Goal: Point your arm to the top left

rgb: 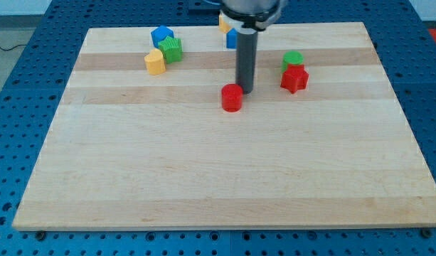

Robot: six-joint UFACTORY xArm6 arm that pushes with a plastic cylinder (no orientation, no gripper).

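My tip [245, 92] rests on the wooden board [203, 171] near its upper middle, just right of and behind a red cylinder [232, 98], touching or almost touching it. At the view's upper left sit a blue block [161, 35], a green star-like block [171, 49] and a yellow block [154, 62], close together. Behind the rod are a blue block [232, 38] and a yellow block [224, 25], both partly hidden.
A green cylinder [293, 60] and a red star-like block [294, 79] sit together to the right of the rod. The board lies on a blue perforated table [18, 107]. The arm's dark body [250, 11] hangs over the top edge.
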